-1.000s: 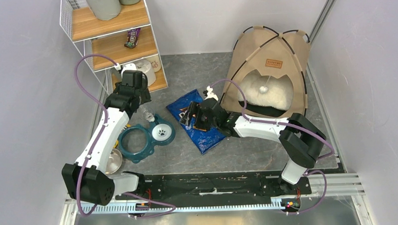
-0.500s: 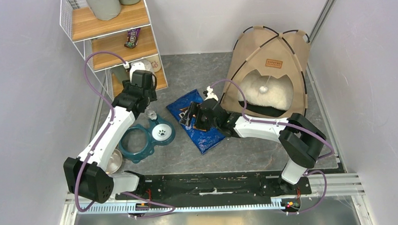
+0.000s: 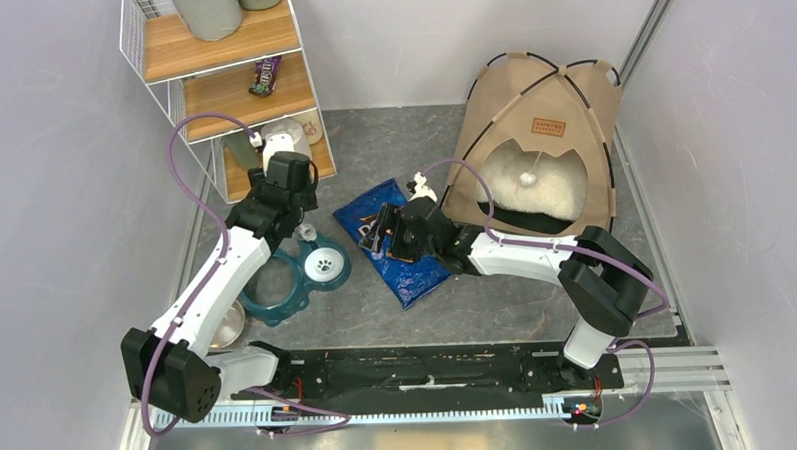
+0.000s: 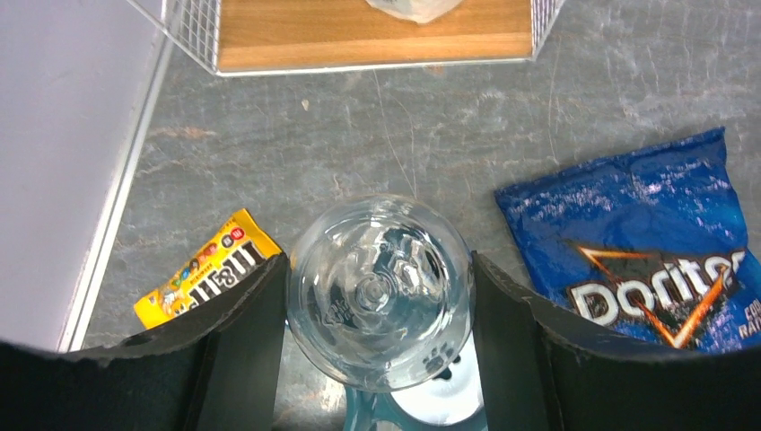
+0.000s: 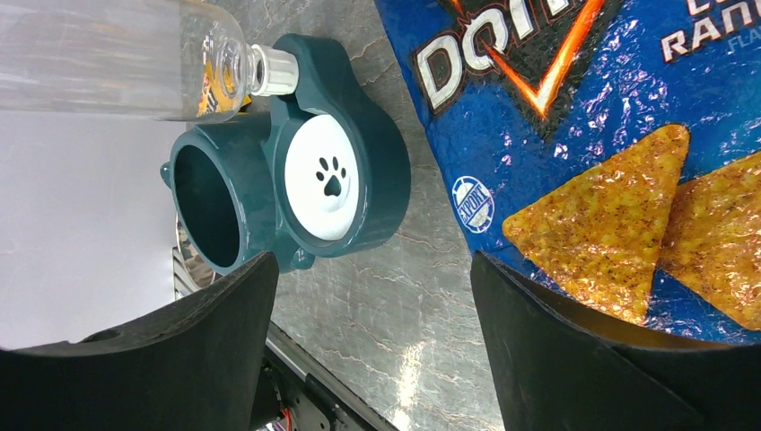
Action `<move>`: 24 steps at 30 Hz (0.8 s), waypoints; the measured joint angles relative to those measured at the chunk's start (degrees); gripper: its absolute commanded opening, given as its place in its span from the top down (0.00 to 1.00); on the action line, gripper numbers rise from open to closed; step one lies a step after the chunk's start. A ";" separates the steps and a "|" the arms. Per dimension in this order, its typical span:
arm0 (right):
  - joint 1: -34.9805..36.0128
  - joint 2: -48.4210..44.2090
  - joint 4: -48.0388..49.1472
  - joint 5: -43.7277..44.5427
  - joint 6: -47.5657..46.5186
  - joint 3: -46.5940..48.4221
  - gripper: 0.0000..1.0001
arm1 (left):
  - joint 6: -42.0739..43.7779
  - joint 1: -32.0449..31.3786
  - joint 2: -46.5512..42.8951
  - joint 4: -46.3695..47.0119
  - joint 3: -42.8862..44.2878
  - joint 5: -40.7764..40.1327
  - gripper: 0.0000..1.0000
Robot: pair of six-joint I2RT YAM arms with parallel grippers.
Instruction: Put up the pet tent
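Note:
The pet tent [image 3: 541, 110], tan fabric with thin black poles and a brown patch, stands upright at the back right. Inside its opening lies a fluffy white cushion [image 3: 548, 190], with a white pom-pom [image 3: 524, 178] hanging in front of it. My left gripper [image 3: 288, 198] [image 4: 380, 260], far to the left of the tent, is shut on a clear plastic bottle [image 4: 380, 292] held above the teal feeder [image 3: 296, 279]. The bottle's white cap [image 5: 274, 70] points at the feeder's rim. My right gripper [image 3: 375, 233] [image 5: 372, 265] hangs open over a blue Doritos bag [image 3: 395, 247], nothing between its fingers.
A wire-and-wood shelf [image 3: 229, 81] stands at the back left with a candy pack and white items on it. A yellow M&M's pack [image 4: 202, 269] lies on the floor by the left wall. A metal bowl [image 3: 228, 321] sits near the left arm's base.
My left arm has moved slightly to the right, still holding the bottle above the feeder. The right arm and the tent have not moved.

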 measured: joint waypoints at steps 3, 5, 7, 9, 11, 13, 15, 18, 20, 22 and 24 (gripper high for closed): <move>0.00 0.00 0.02 -0.02 0.13 0.00 0.15 | -0.37 -0.57 -0.57 0.28 -0.76 -0.13 0.87; 0.00 0.02 0.04 -0.15 0.17 -0.02 0.15 | -0.63 -0.63 -0.90 0.33 -1.07 -0.26 0.88; 0.00 0.02 0.09 -0.28 0.20 -0.09 0.15 | -0.85 -0.81 -0.90 0.37 -1.14 -0.59 0.88; 0.00 0.02 0.07 -0.44 0.20 -0.11 0.15 | -1.18 -1.09 -0.92 0.33 -1.20 -1.14 0.88; 0.00 0.02 0.11 -0.52 0.20 -0.13 0.15 | -1.57 -1.42 -0.90 0.11 -1.20 -1.79 0.88; 0.00 0.02 0.13 -0.61 0.20 -0.13 0.15 | -2.12 -1.62 -0.87 -0.11 -1.20 -2.71 0.88; 0.00 0.04 0.15 -0.66 0.20 -0.13 0.15 | -2.78 -1.84 -0.83 -0.83 -1.20 -3.74 0.88; 0.00 0.04 0.26 -0.83 0.24 -0.13 0.15 | -3.87 -1.92 0.33 -2.14 -1.62 -5.03 0.88; 0.00 0.07 0.35 -0.85 0.26 -0.13 0.15 | -4.66 -2.08 0.85 -2.14 -1.53 -6.21 0.88; 0.00 0.07 0.42 -0.87 0.35 -0.13 0.15 | -5.53 -2.25 1.46 -2.34 -1.18 -7.26 0.88; 0.00 0.07 0.44 -0.87 0.39 -0.13 0.15 | -5.86 -2.27 1.81 -2.10 -1.05 -7.58 0.88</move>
